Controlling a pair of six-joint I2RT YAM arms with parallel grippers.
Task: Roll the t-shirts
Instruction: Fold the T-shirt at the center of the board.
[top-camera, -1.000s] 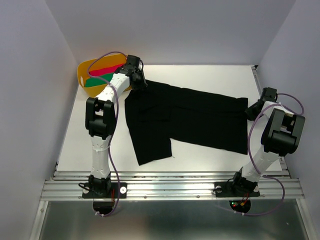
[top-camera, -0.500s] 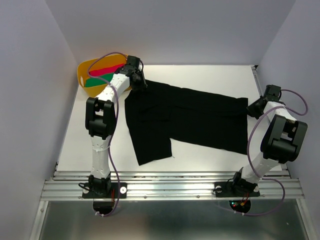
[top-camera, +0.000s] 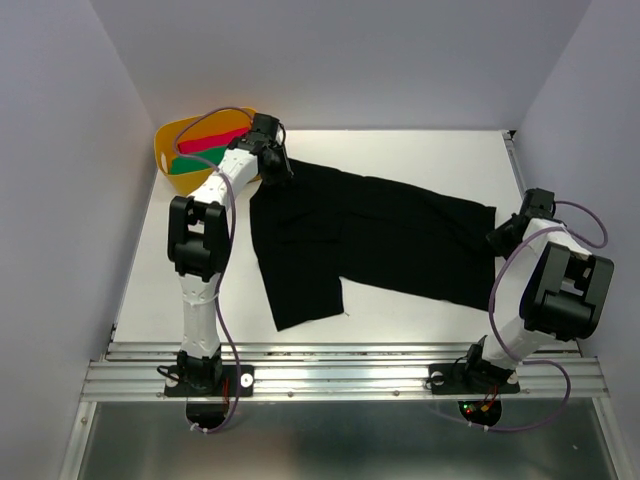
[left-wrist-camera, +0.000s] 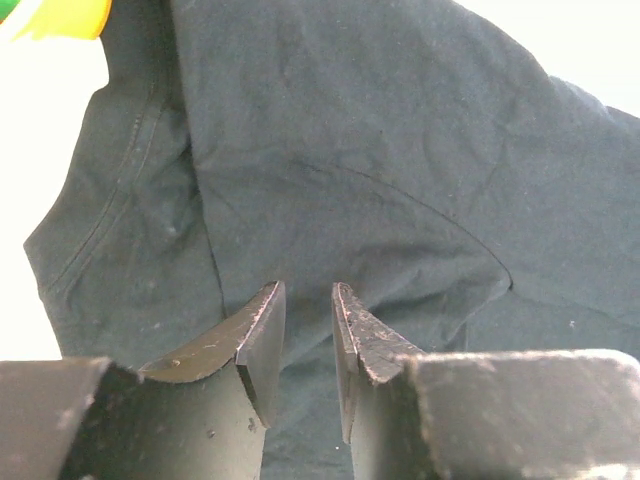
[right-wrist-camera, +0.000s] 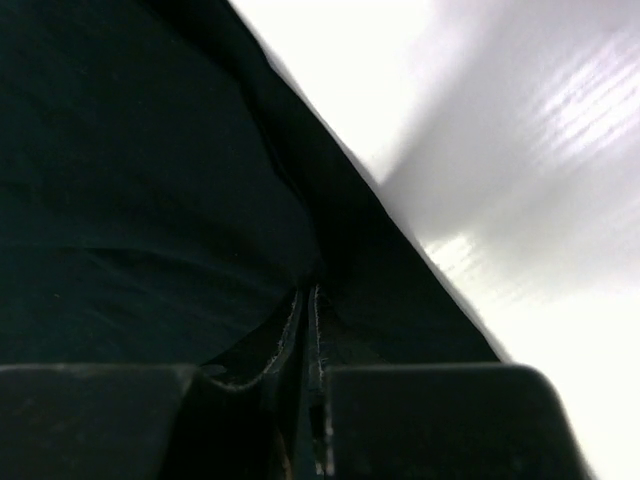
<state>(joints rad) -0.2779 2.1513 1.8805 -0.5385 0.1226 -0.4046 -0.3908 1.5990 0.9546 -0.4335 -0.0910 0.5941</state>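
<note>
A black t-shirt (top-camera: 370, 235) lies spread flat across the white table, one sleeve pointing toward the near edge. My left gripper (top-camera: 277, 170) is at the shirt's far left corner, beside the yellow tub. In the left wrist view its jaws (left-wrist-camera: 308, 290) stand a narrow gap apart just above the dark fabric (left-wrist-camera: 350, 130), with nothing between them. My right gripper (top-camera: 498, 240) is at the shirt's right edge. In the right wrist view it (right-wrist-camera: 310, 292) is shut, with the shirt's edge (right-wrist-camera: 120, 150) pinched at the tips.
A yellow tub (top-camera: 172, 140) with red and green cloth inside stands at the far left corner, touching the shirt's corner. White table (top-camera: 420, 150) shows behind and in front of the shirt. Purple walls close in left, right and back.
My right gripper has moved toward the near edge along the shirt's right side, and that edge has shifted slightly with it. My left arm has barely moved.
</note>
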